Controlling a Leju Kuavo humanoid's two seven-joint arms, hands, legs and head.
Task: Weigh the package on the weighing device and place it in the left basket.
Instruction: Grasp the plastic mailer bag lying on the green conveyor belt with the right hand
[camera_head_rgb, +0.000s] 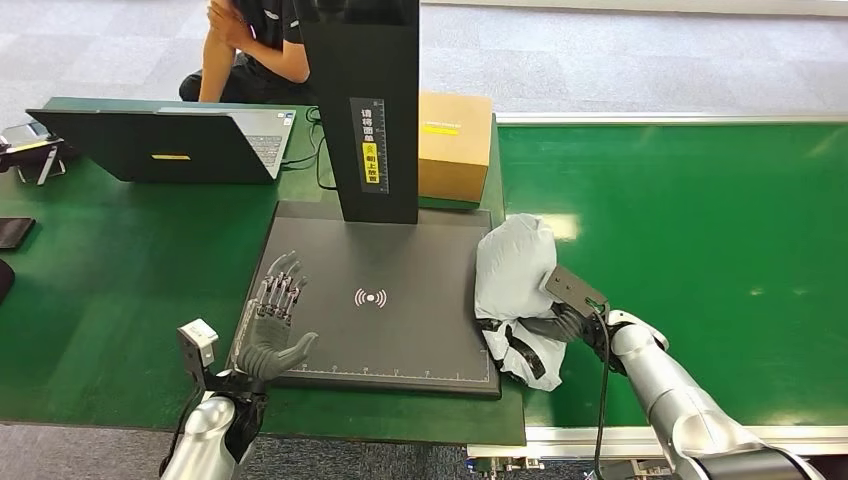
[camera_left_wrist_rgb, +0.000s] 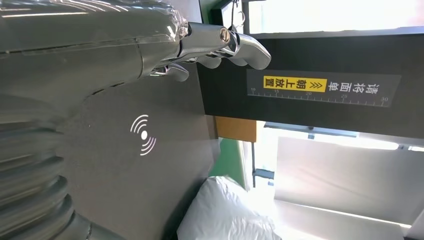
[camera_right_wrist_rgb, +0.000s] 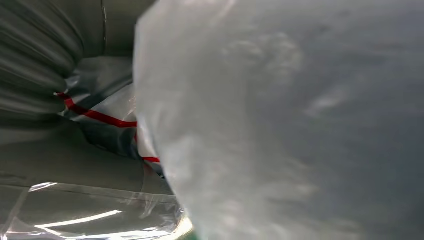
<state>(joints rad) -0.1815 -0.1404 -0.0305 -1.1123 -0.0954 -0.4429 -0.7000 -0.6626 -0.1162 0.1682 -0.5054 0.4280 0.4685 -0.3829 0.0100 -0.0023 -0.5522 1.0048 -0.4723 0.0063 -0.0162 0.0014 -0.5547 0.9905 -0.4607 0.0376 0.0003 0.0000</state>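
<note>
The white package (camera_head_rgb: 512, 285), a soft crumpled poly bag, is held by the right hand just off the right edge of the weighing device (camera_head_rgb: 400, 340), its left side touching or slightly overlapping that edge. The right hand (camera_head_rgb: 545, 328) reaches in from the belt side and grasps the package low on its near end, dark fingers (camera_head_rgb: 500, 325) wrapped around the plastic; in the right wrist view the package (camera_right_wrist_rgb: 300, 125) sits pressed close against the hand. The weighing device is a flat dark grey platform with a white signal mark (camera_head_rgb: 371, 298) at its middle and a black upright column (camera_head_rgb: 365, 110) rising from its far edge, carrying a label with a yellow patch. The left hand (camera_head_rgb: 278, 325) is released, fingers spread and holding nothing, raised over the near left corner of the platform. Behind the column stands a brown cardboard box (camera_head_rgb: 455, 145). On the green worktop (camera_head_rgb: 110, 270) toward the far left corner sits an open laptop (camera_head_rgb: 170, 140), and a person (camera_head_rgb: 255, 45) crouches beyond the worktop's far edge
</note>
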